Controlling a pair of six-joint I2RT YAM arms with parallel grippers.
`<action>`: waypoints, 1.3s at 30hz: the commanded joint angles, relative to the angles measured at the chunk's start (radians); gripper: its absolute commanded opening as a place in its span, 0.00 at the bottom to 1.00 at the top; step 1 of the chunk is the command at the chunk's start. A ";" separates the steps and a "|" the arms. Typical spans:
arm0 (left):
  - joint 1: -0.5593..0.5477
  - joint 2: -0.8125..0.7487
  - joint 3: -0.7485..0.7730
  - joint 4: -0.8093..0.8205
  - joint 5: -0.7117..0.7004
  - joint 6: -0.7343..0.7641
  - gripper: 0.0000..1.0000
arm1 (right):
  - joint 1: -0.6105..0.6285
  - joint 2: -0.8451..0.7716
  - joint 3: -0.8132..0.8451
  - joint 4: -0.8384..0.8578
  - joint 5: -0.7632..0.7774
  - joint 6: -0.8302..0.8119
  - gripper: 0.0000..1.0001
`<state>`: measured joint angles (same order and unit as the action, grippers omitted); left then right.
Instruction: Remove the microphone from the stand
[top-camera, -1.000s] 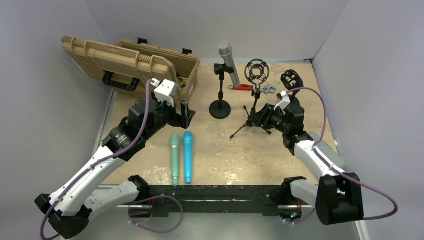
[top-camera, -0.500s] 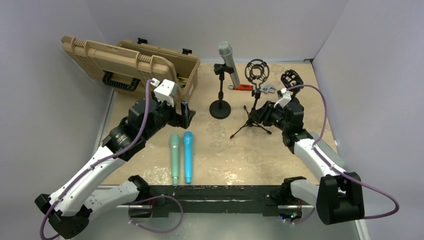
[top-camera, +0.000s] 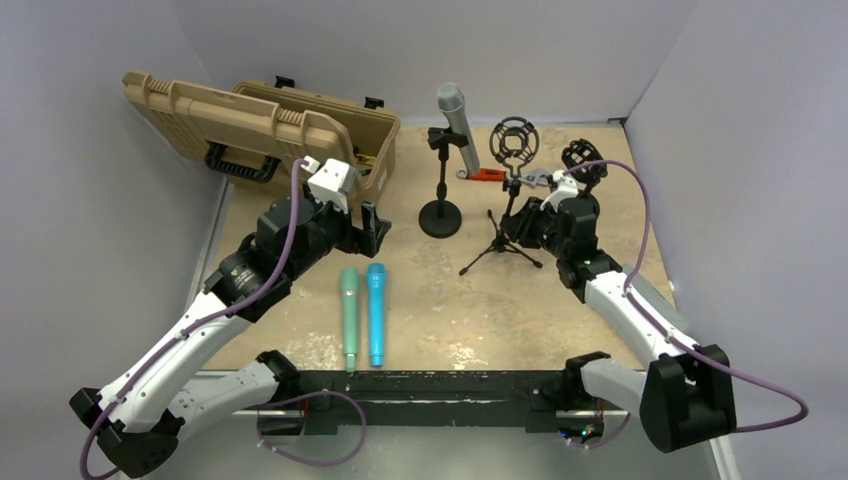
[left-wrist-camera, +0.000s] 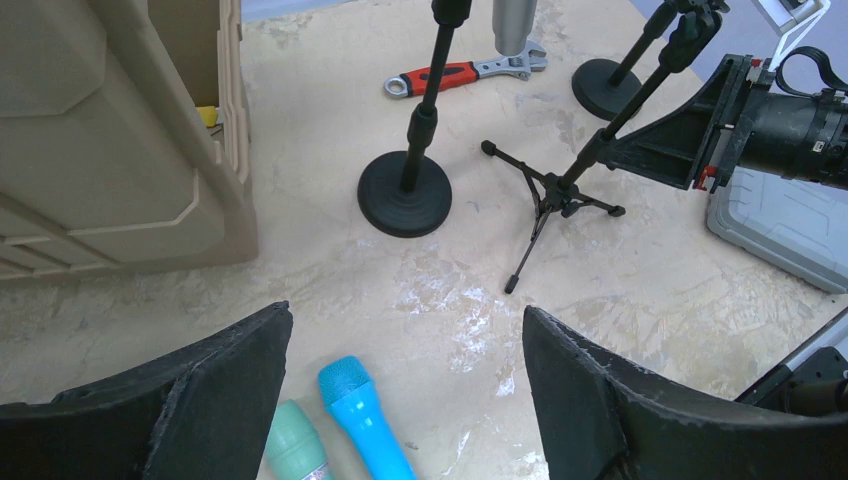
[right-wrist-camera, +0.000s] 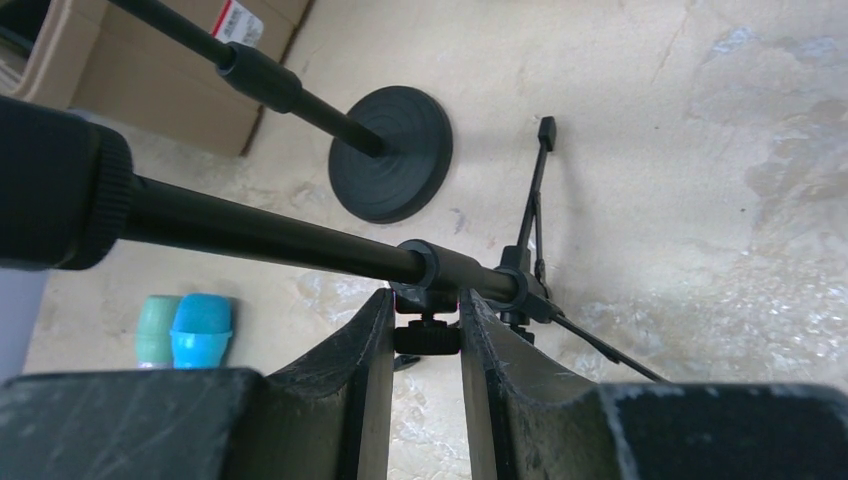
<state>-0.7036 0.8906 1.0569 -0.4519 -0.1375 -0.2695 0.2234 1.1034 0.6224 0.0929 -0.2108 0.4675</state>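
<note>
The silver microphone (top-camera: 455, 112) is sitting in the clip of the round-base stand (top-camera: 440, 215), at the far middle of the table, tilted with its head up. Nothing is touching it, so the removal itself is not yet done.

The right gripper (right-wrist-camera: 425, 320) is working on the neighbouring tripod stand (top-camera: 505, 235), just right of the round-base stand. Its fingers are pinching in on the small clamp knob (right-wrist-camera: 427, 338) under the pole. The shock mount (top-camera: 514, 141) on top of that stand is carrying no microphone.

The left gripper (left-wrist-camera: 405, 315) is hanging with its jaws spread wide and holding nothing, above the near-left floor. Below it, a green microphone (top-camera: 349, 315) and a blue microphone (top-camera: 376, 310) are lying side by side.

Judging by this, everything is left to do: reaching the silver microphone, gripping its body, and lifting it out of the clip while the stand is staying upright.
</note>
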 joint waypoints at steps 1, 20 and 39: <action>-0.007 -0.002 0.037 0.012 -0.001 0.004 0.83 | 0.061 -0.004 0.075 -0.143 0.247 -0.061 0.07; -0.007 0.001 0.038 0.010 -0.007 0.001 0.83 | 0.275 0.044 0.198 -0.251 0.515 -0.049 0.48; -0.007 -0.013 0.037 0.010 -0.009 0.003 0.83 | -0.092 0.004 -0.037 0.113 -0.262 0.188 0.51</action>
<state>-0.7036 0.8898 1.0569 -0.4530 -0.1375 -0.2695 0.1806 1.1046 0.6182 0.0433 -0.2722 0.5724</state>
